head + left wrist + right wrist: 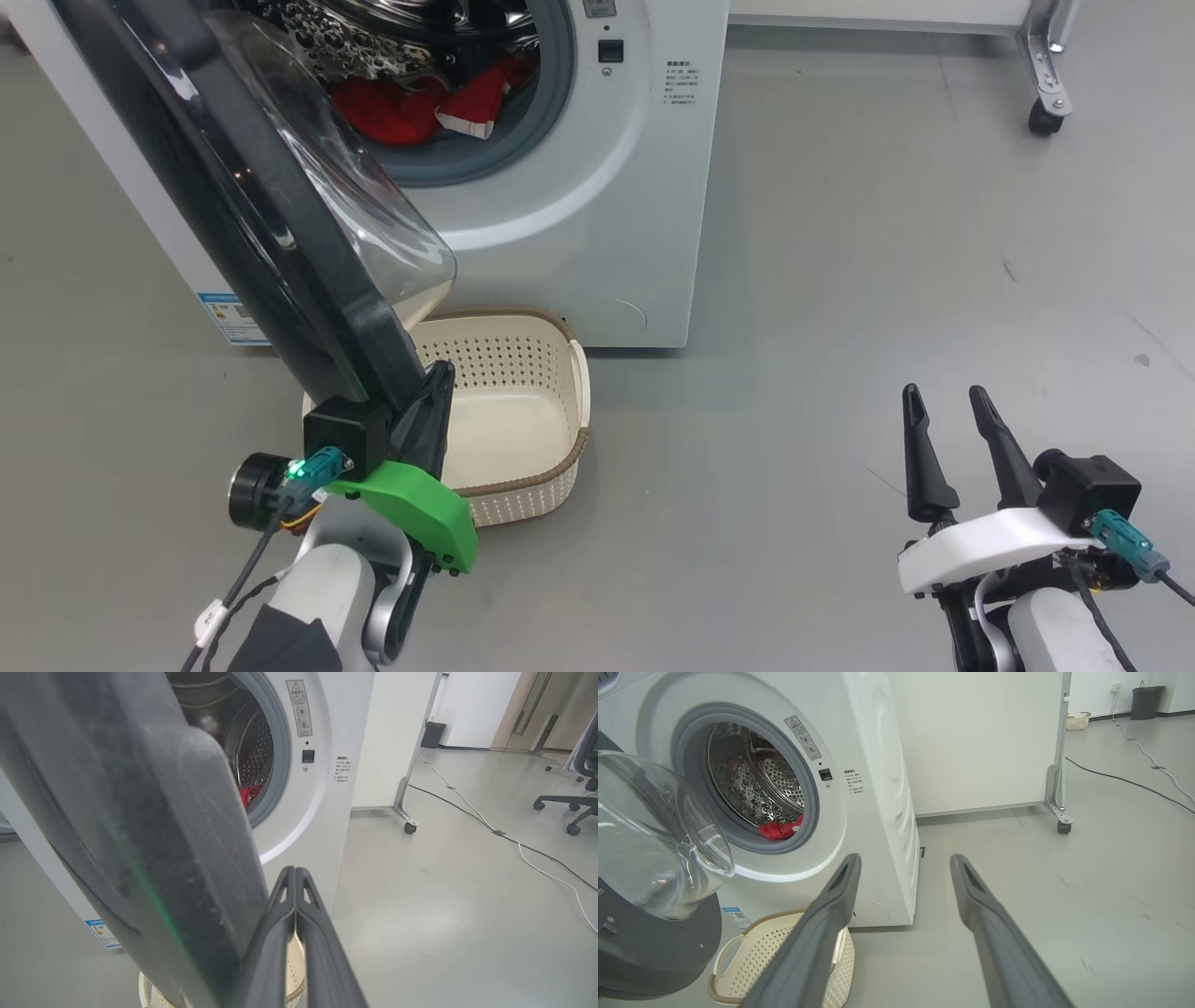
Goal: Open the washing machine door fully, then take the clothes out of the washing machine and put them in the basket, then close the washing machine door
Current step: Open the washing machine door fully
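Where the robot's own arms come into the head view, the left tool [441, 375] has its 2 dark fingers pressed together with nothing between them. They lie along the lower black rim of the washing machine door [261, 215], on the side of the glass bowl. Well to the right, the right tool [945, 397] hovers over bare grey floor [840, 280], its 2 fingers spread wide and holding nothing. Just beyond the left tool, the basket [560, 329] stands on the floor with nothing in it, just before the foot of the washing machine [607, 187] and partly under the door. The door stands open to the left, slanting across the head view. Farther in, the clothes [401, 107], red with white trim, lie at the bottom of the steel drum behind the grey port rim. Beyond the machine stands a white wheeled panel [980, 742], and a cable [1125, 781] runs across the floor.
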Controlling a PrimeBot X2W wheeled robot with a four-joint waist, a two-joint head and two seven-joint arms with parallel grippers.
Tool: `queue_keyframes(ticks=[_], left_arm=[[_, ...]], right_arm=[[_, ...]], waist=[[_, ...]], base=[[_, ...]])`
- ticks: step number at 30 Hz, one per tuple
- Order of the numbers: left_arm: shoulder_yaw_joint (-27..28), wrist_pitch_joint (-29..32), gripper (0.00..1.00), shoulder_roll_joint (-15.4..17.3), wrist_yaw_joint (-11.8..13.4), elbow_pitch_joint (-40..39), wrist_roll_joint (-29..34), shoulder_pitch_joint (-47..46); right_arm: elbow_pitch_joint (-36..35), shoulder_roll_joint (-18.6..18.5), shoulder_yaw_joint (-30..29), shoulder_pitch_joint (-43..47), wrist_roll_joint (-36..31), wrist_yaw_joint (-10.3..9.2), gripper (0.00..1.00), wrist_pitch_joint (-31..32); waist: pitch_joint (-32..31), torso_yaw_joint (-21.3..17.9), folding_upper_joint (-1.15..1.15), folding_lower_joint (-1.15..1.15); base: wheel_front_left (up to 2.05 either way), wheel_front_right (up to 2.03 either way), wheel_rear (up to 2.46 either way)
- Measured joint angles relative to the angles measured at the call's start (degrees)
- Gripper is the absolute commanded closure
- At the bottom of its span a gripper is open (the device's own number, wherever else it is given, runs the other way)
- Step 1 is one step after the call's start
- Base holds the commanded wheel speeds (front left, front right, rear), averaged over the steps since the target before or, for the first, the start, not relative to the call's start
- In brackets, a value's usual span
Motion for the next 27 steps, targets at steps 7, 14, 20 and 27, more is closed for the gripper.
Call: queue_keyframes(ticks=[7,14,20,27], left_arm=[[-0.8,-0.6,1.00,-0.6,-0.2,1.8,-0.8,0.0],[-1.1,-1.3,1.00,-1.0,-0.3,2.7,-1.3,0.0],[-0.7,-1.9,1.00,-0.9,-0.2,3.3,-1.4,0.0],[0.0,-2.6,1.00,-0.9,0.1,3.9,-2.1,0.0]], right_arm=[[0.3,0.0,0.2,0.1,-0.4,0.02,0.00,0.0],[0.3,0.2,0.4,0.9,-0.4,0.45,0.00,0.0],[0.3,0.2,0.3,1.1,-0.4,0.45,0.00,0.0],[0.3,0.3,0.3,1.2,-0.5,0.49,0.00,0.0]], waist=[[-0.9,3.2,0.00,0.00],[-1.5,6.5,0.00,0.00],[-1.6,9.0,0.00,0.00],[-1.5,12.3,0.00,0.00]], base=[[0.00,0.00,0.00],[0.00,0.00,0.00],[0.00,0.00,0.00],[0.00,0.00,0.00]])
